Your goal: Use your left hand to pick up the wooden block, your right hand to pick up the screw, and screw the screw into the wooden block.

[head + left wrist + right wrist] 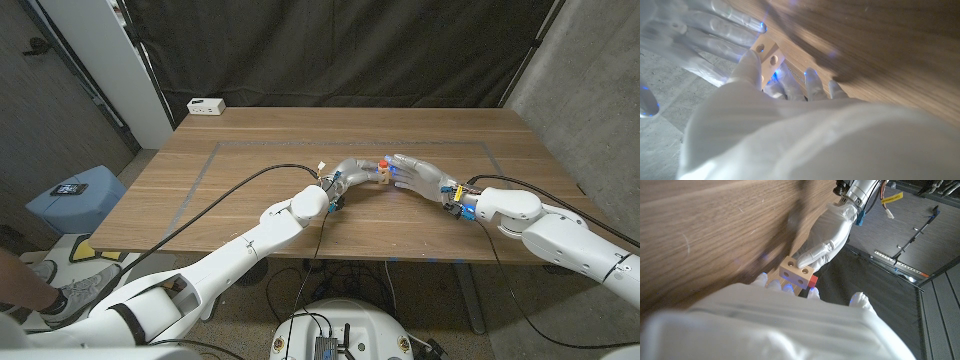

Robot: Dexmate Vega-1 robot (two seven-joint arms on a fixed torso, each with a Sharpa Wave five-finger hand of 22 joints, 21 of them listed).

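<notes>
A: Where's the wooden block (797,272)?

B: Lifted above the table (260,130), between the two hands near the middle. The left hand (352,172) pinches it, one finger lying over its top face in the right wrist view. Two holes show on one face.

A: And the screw (812,281)?

B: A red bit sits against the block's far end, with an orange-red cap (383,162) on top in the head view. The right hand (420,174) is open, its fingers stretched out beside the block; they don't grip the screw.

A: So which step?

B: Screwing in, I'd judge. Next calls for the right fingers to turn the screw while the left holds the block steady.

A: Orientation?

B: The block's long axis seems to run roughly up and down; the screw seems to stand upright.
</notes>
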